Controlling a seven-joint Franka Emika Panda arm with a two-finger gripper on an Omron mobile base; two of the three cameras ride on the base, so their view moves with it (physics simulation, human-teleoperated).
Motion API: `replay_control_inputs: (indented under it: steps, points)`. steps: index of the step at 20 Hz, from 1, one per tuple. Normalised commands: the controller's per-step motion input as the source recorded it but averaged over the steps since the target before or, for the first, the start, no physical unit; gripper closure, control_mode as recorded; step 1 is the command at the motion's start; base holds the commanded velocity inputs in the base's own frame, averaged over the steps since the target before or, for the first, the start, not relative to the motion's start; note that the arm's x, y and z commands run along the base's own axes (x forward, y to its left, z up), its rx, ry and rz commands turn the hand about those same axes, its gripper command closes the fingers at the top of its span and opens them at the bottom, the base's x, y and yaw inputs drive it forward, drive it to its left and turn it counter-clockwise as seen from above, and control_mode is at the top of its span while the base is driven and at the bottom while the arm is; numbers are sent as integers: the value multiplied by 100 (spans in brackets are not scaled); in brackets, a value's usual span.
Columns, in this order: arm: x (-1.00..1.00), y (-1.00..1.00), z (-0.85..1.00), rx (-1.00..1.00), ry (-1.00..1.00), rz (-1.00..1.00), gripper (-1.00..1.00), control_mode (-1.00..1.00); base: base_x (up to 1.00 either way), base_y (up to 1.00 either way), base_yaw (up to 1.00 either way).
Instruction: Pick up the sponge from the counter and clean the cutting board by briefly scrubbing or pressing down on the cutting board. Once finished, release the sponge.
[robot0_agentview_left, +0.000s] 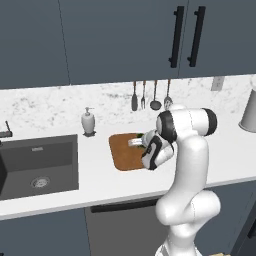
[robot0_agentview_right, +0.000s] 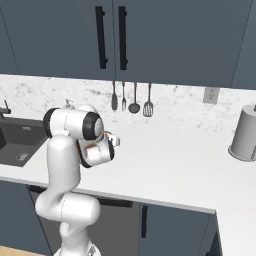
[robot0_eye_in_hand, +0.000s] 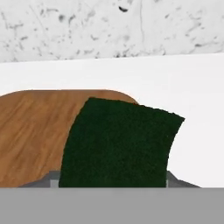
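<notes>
Centre of the hand view, dark green sponge (robot0_eye_in_hand: 118, 144) over the cutting board (robot0_eye_in_hand: 35, 131) on the white counter (robot0_eye_in_hand: 183, 83), gripper (robot0_agentview_left: 136, 142) at the sponge, grip or release unclear.

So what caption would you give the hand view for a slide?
Dark green sponge at the gripper, over the corner of the wooden cutting board on the white counter.

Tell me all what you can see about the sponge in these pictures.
The sponge shows in the hand view as a dark green block with a rough, scouring-pad texture; its yellow layer is not visible. It sits close before the camera, between the gripper's fingertips, whose grey tips peek out at both its lower corners. Most of it lies over the brown wooden cutting board, while its right part overhangs the white counter. Whether it presses on the board cannot be told.
</notes>
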Motion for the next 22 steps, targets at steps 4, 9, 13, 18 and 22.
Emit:
replay_control_inputs:
  steps: [4,9,13,18,22]
  points:
    - [58,7,-71,0,-14,-5,100,-100,0,0,0]
    - [66,5,-64,0,-11,-6,100,-100,0,0,0]
    - [59,7,-68,0,-14,-5,100,-100,0,0,0]
    - [55,9,-75,0,-15,-5,100,-100,0,0,0]
    - [52,3,-68,0,-7,-3,100,-100,0,0,0]
